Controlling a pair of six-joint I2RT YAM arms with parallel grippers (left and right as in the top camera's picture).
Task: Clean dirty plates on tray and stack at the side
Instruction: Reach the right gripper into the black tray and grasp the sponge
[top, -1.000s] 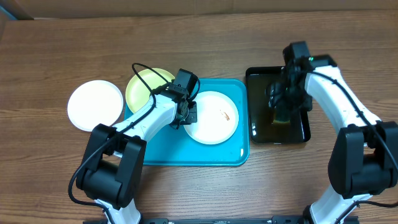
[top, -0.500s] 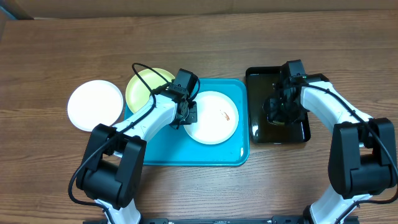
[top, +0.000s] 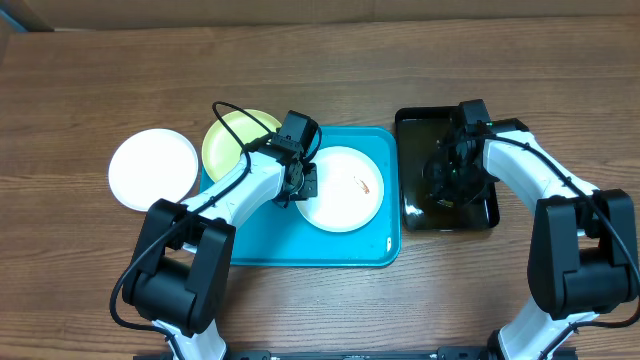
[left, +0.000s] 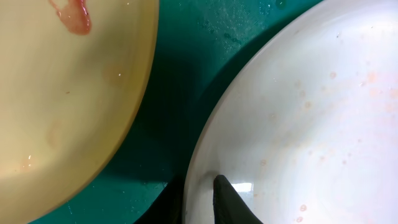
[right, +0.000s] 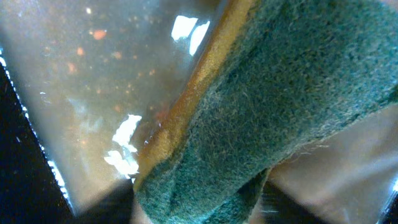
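On the turquoise tray (top: 300, 245) lies a white plate (top: 345, 190) with a small orange smear. My left gripper (top: 300, 182) is shut on its left rim; in the left wrist view one finger lies on top of the rim and the other under it (left: 199, 196). A lime-green plate (top: 238, 143) with a reddish smear (left: 74, 15) overlaps the tray's far left corner. Another white plate (top: 153, 168) rests on the table to the left. My right gripper (top: 448, 183) is low in the black basin (top: 420, 122), open around a green-and-yellow sponge (right: 280, 93).
The basin holds murky water with floating specks (right: 93, 62) and stands just right of the tray. The brown wooden table (top: 320, 70) stretches bare behind the tray and the basin. The left arm's cable loops over the green plate.
My right gripper has come forward and down into the basin with the sponge. The left gripper and the plates have not moved.
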